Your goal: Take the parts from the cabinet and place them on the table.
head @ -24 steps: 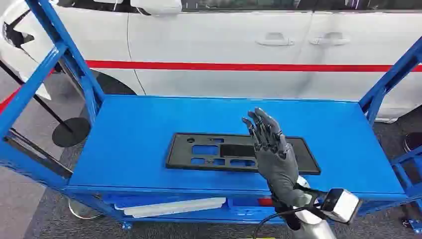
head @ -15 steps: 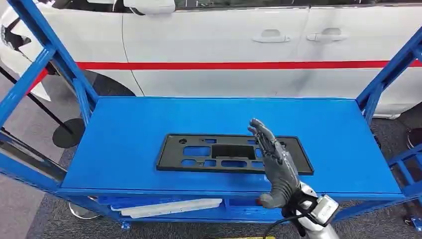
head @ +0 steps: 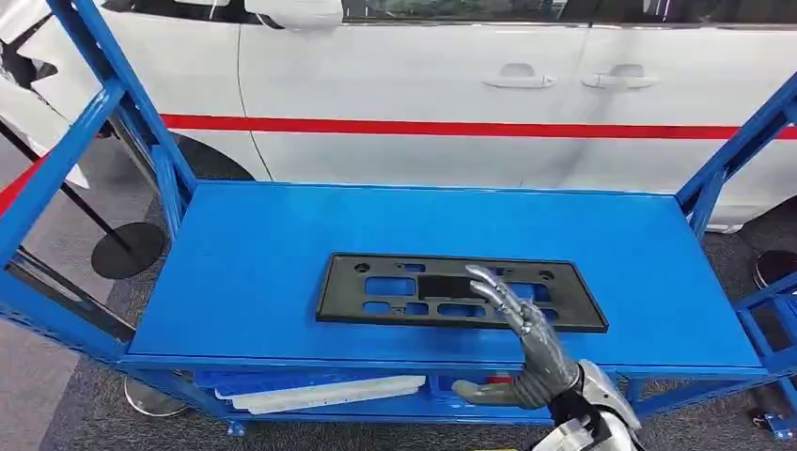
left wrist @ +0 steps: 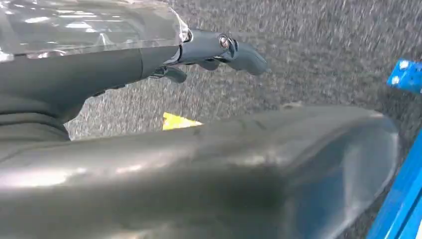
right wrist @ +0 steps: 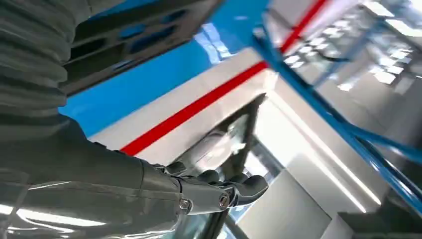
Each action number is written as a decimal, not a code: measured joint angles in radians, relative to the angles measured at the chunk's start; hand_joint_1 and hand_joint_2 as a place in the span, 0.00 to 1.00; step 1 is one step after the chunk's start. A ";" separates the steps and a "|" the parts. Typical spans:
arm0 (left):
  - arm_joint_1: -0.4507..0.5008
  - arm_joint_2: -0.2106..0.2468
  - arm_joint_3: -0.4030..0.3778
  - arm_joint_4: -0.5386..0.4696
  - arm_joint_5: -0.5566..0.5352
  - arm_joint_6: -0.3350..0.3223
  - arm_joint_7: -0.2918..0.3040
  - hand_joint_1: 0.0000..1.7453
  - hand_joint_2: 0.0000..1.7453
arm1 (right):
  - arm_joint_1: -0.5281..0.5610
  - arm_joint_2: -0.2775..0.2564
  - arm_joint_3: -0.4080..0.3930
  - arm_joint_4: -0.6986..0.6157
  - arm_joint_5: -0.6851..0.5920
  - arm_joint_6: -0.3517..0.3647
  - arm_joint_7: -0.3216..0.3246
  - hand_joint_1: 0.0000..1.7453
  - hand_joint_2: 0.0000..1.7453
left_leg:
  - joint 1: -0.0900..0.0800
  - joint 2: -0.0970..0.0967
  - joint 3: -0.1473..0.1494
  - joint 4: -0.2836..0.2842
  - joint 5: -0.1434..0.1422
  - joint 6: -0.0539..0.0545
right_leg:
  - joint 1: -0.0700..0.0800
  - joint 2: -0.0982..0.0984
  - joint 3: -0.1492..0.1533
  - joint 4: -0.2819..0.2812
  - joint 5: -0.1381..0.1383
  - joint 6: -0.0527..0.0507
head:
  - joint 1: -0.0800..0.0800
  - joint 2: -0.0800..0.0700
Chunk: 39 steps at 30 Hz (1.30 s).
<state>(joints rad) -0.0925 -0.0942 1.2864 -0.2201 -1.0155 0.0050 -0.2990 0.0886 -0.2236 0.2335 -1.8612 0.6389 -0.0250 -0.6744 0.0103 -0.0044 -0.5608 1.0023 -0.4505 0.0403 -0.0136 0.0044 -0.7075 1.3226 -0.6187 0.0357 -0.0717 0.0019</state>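
Note:
A flat black plastic plate (head: 395,287) with several cut-outs lies on the top shelf of the blue cabinet (head: 254,254), near its front edge. My right hand (head: 526,338) comes up from below the front edge with its fingers stretched out and its thumb spread. Its fingertips (head: 481,274) reach over the plate's front middle, and it holds nothing. In the right wrist view the plate (right wrist: 129,35) lies beyond my right hand (right wrist: 214,191). My left hand (left wrist: 214,47) hangs over the grey carpet, empty, with its fingers loosely apart.
A white car with a red stripe (head: 423,94) stands close behind the cabinet. Blue frame posts rise at the left (head: 113,94) and at the right (head: 742,141). A white part (head: 329,390) lies on the lower shelf. A round black stand base (head: 129,249) sits on the floor at the left.
My right hand has dropped and drawn back from above the plate's right half toward the shelf's front edge. The plate has stayed in place; the camera shifted a little.

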 joint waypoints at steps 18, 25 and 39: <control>-0.002 -0.004 -0.012 0.000 -0.017 -0.013 -0.011 0.00 0.00 | -0.002 -0.012 0.177 0.090 0.465 -0.260 0.202 0.00 1.00 | -0.001 0.000 -0.082 0.208 -0.080 -0.047 | 0.006 -0.005 0.152 -0.327 0.158 -0.056 | 0.000 0.000; -0.003 -0.003 -0.019 0.000 -0.018 -0.008 -0.010 0.00 0.00 | -0.080 -0.024 0.253 0.169 0.485 -0.299 0.262 0.00 1.00 | -0.006 -0.001 0.007 0.001 -0.009 -0.012 | 0.010 -0.002 0.147 -0.318 0.155 -0.024 | 0.000 0.000; -0.012 -0.003 -0.034 0.000 -0.044 -0.002 -0.012 0.00 0.00 | -0.274 0.069 0.305 0.434 0.552 -0.437 0.389 0.00 1.00 | -0.005 -0.002 0.007 -0.004 -0.003 -0.026 | 0.013 -0.002 0.140 -0.319 0.161 -0.032 | 0.000 0.000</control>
<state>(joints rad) -0.1047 -0.0977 1.2520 -0.2201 -1.0594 0.0027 -0.3113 -0.1855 -0.1549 0.5386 -1.4274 1.1906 -0.4624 -0.2853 0.0049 -0.0063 -0.5535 0.9987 -0.4537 0.0142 -0.0001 0.0025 -0.5678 1.0033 -0.4582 0.0037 -0.0721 0.0019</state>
